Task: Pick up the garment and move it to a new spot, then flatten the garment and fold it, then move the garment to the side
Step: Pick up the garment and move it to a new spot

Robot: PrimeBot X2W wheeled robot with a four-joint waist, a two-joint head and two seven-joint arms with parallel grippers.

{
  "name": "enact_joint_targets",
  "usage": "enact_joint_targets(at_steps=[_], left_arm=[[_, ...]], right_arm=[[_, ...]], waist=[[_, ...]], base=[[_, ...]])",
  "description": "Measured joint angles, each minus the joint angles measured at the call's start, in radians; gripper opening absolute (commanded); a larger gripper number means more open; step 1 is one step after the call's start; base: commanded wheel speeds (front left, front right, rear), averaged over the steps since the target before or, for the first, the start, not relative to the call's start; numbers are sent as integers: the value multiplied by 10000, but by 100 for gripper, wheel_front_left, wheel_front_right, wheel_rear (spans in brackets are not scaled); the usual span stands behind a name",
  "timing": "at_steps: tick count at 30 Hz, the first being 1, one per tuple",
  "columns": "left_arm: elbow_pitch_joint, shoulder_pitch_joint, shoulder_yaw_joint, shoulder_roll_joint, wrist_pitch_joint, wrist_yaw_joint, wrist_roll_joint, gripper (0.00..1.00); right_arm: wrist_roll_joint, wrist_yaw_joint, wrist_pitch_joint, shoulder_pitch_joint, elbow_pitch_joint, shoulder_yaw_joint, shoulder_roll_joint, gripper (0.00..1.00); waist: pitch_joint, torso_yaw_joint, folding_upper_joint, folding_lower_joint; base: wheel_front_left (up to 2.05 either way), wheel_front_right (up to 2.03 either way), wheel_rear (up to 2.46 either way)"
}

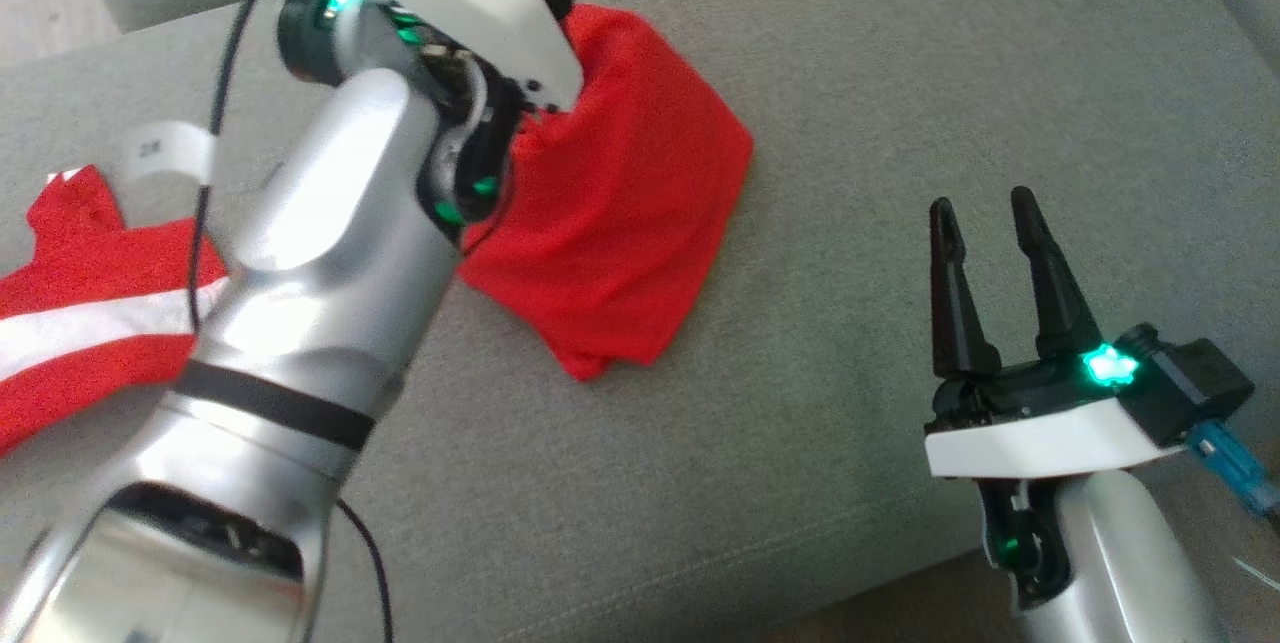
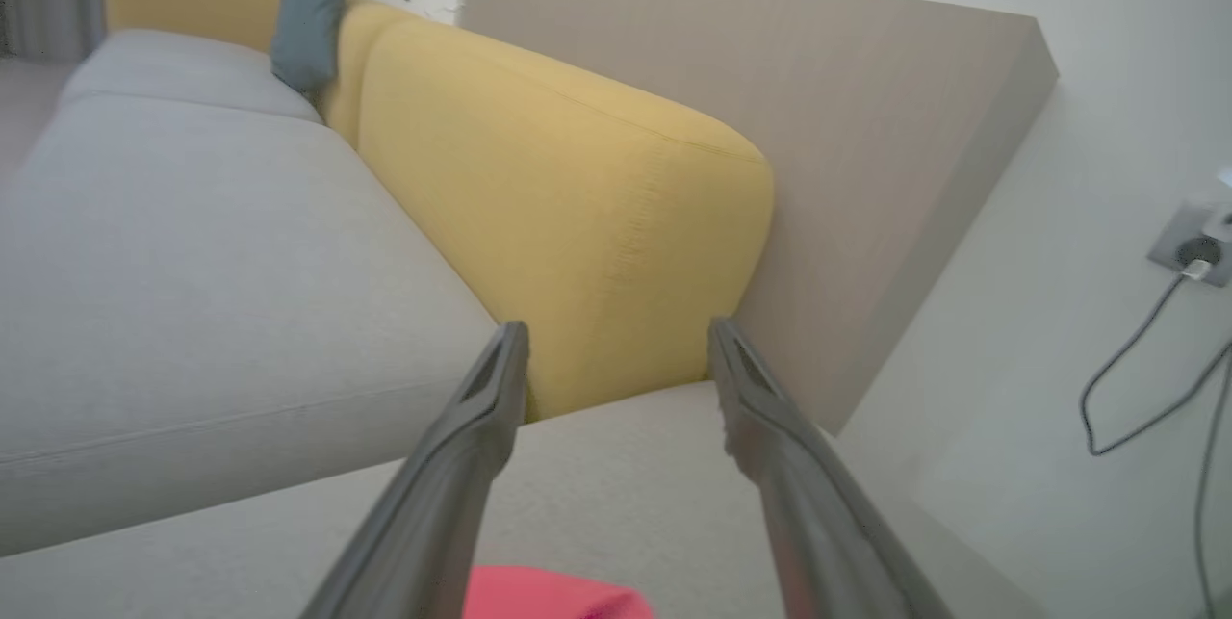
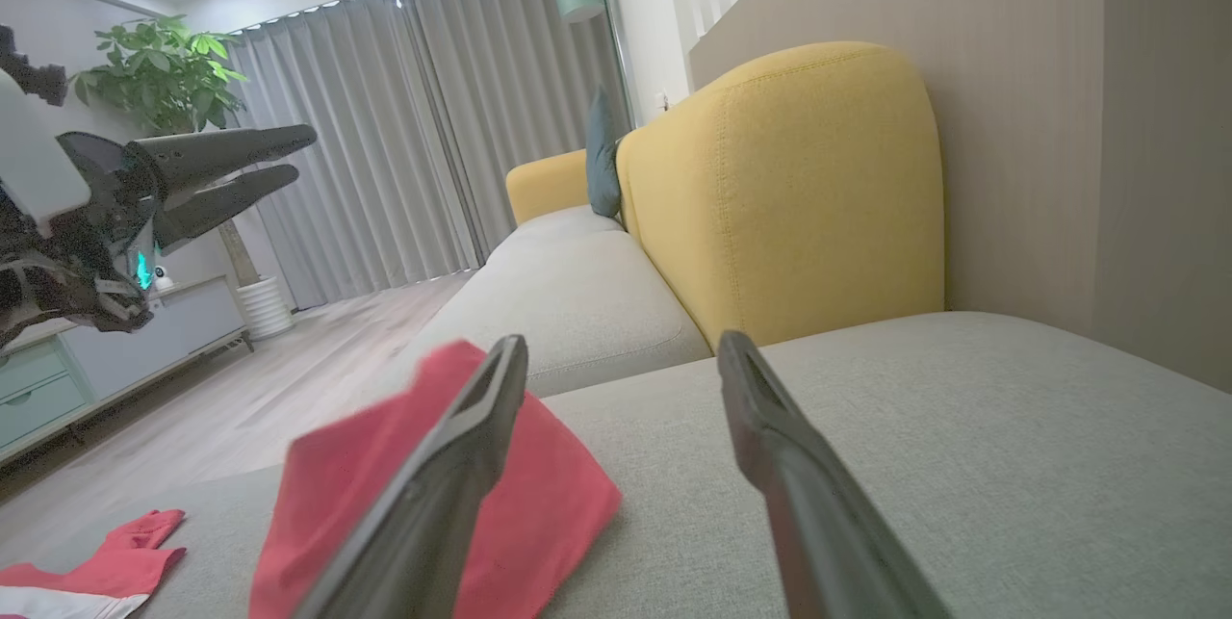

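My right gripper (image 3: 624, 345) is spread wide, nothing between the fingers, pointing across the grey cushion (image 3: 962, 436) at the yellow backrest (image 3: 789, 186). The folded red garment (image 3: 549, 503) sits on the cushion, partly behind my left-hand finger. A striped red piece (image 3: 115, 566) lies in the bottom left corner. My left gripper (image 3: 298, 153) hangs mid-air, upper left.

The head camera looks steeply down from close above the grey sofa seat (image 1: 850, 73), with the red garment (image 1: 620, 213) toward 12 o'clock. The left wrist camera sits low over that seat, facing the yellow backrest (image 2: 577, 215), with the garment's edge at 6 o'clock. The right wrist camera, equally low, shares the backrest at 2 o'clock and the garment at 7 o'clock.
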Motion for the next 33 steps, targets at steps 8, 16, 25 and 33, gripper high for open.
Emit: enact_joint_targets(at_steps=[8, 16, 25, 33], left_arm=[[596, -116, 59, 901, -610, -502, 221, 100], [-13, 1420, -84, 1804, -1053, -660, 675, 100], [-2320, 5504, -268, 2245, -1141, 128, 1429, 100], [-4803, 8186, 1007, 1908, -1143, 587, 2913, 100]], right_arm=[[-159, 0, 0, 31, 35, -437, 0, 100], [-637, 0, 0, 363, 244, -819, 2, 100], [-945, 0, 0, 750, 408, -1035, 4, 100], [-1095, 0, 0, 1096, 447, -1030, 6, 100]], waist=[[-170, 853, 0, -1], [-693, 2227, 0, -1], [-1428, 3416, 0, -1], [-1769, 3582, 0, -1]], base=[[0, 0, 0], [0, 0, 0], [0, 0, 0], [0, 0, 0]])
